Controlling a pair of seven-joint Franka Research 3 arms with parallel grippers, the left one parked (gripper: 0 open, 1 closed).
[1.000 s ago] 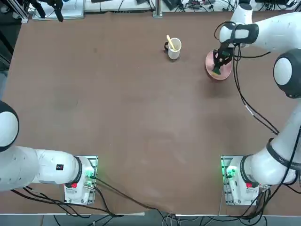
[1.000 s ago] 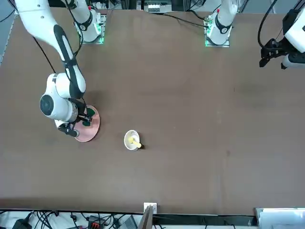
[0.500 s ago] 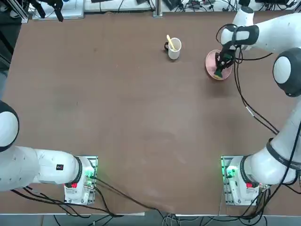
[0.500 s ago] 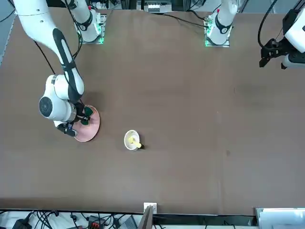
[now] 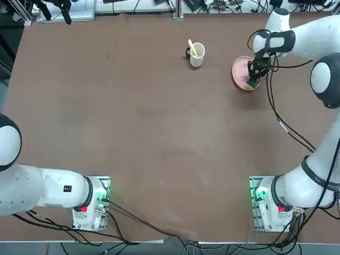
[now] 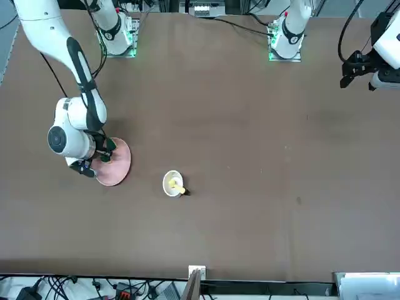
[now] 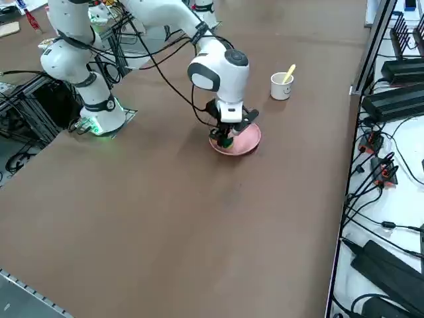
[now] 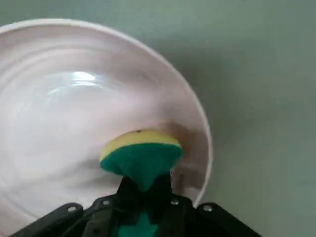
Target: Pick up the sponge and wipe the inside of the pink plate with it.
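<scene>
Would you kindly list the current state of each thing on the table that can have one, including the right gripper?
right gripper: shut on the sponge, over the pink plate.
sponge: held, yellow side pressed to the plate's inside, near the rim.
pink plate: flat on the table, nothing in it but the sponge.
white mug: upright, a yellow utensil standing in it.

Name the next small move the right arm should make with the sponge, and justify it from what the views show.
Probably keep sweeping the sponge on toward the plate's left rim, as seen in the front view. The right gripper is shut on the sponge, whose yellow edge rests on the inside of the pink plate close to one rim. The sponge has been moving toward the left rim, so the wipe should go on there.
</scene>
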